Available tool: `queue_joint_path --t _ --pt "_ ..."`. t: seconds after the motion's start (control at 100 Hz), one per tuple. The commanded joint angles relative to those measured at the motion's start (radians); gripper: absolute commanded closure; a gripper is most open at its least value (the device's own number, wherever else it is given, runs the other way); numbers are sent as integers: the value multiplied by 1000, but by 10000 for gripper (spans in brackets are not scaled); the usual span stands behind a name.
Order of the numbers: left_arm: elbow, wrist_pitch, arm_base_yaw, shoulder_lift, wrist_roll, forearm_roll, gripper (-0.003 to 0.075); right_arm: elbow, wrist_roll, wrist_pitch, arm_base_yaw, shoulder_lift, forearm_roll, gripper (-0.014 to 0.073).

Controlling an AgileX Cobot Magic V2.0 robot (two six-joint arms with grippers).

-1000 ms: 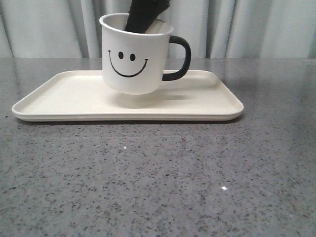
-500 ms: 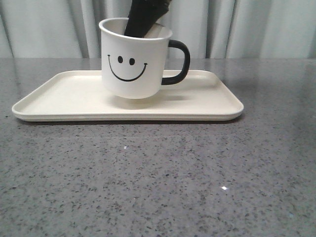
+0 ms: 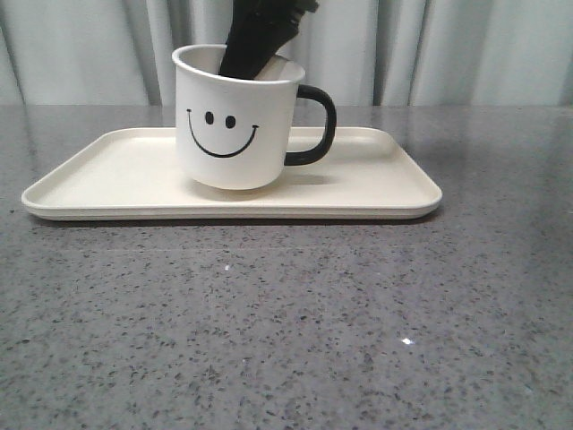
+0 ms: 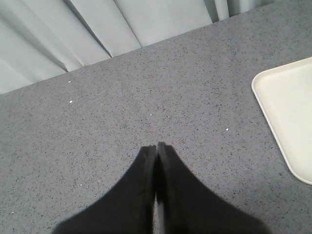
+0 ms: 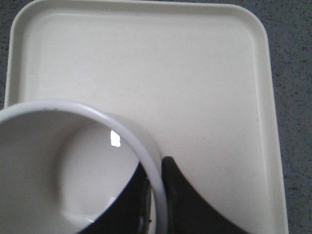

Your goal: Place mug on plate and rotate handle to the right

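On my left wrist feed, the left claw (image 4: 156,151) sits at the bottom centre of the frame with its two black fingers pressed together on nothing, hovering over bare speckled grey desk (image 4: 122,97); a rounded corner of the cream plate (image 4: 287,107) shows at the right edge. In the front view the plate (image 3: 107,179) spreads across the middle of the frame on the desk, and the white smiley mug (image 3: 235,121) is left of centre over it, slightly tilted, its base at or just above the plate's surface; I cannot tell if it touches. The black handle (image 3: 315,125) points toward the right of the frame. The right claw (image 3: 260,40) drops in from the top centre, and my right wrist feed shows it gripping the mug (image 5: 73,170): one black finger (image 5: 122,204) inside the rim, the other outside, at the lower centre, with the plate (image 5: 195,73) filling the rest.
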State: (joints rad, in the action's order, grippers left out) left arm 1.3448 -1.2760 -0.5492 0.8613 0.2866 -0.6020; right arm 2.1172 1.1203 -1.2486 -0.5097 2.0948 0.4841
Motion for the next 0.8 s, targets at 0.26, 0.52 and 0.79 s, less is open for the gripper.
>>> queue_joint_path --t 0.26,0.52,0.79 --pt "22 18 -5 -1 8 -36 740 24 17 -88 2 -61 51 710" --pt "22 18 -5 -1 8 -36 740 24 17 -88 2 -55 51 710" --pt "22 18 -5 -1 8 -36 740 18 16 -88 1 -43 51 710"
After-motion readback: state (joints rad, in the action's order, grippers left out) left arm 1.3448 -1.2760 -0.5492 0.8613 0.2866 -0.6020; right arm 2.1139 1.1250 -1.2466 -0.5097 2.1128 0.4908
